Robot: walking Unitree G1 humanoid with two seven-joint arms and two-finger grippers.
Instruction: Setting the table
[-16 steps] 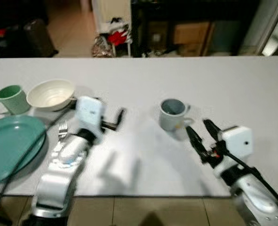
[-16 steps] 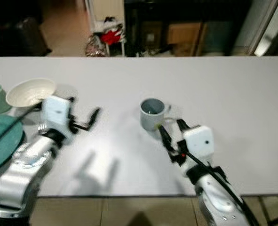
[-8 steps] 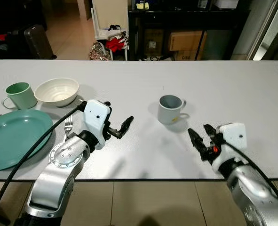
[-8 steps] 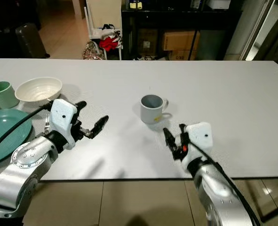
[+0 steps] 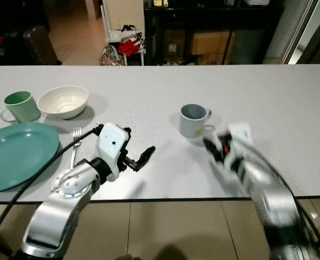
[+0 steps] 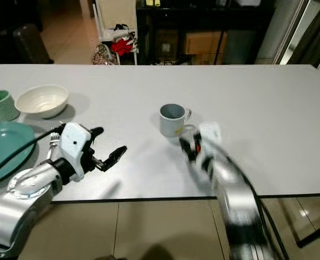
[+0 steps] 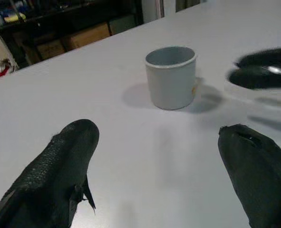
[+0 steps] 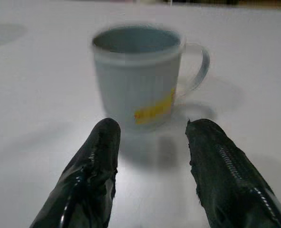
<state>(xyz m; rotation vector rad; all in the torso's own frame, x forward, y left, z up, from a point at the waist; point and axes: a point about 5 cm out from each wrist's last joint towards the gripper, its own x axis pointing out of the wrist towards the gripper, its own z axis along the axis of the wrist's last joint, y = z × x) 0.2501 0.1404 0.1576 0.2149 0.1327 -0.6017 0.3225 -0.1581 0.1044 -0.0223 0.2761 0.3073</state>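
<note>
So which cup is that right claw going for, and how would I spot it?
Start with the long white table. Near its middle, away from the dishes on the left, stands the grey-blue mug, just ahead of the right gripper, whose fingers are open. Unlike the green mug by the white bowl, it stands alone and bears a yellow mark.

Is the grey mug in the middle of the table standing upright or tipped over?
Upright. The grey handled mug stands on its base on the white table, its open rim facing up.
</note>
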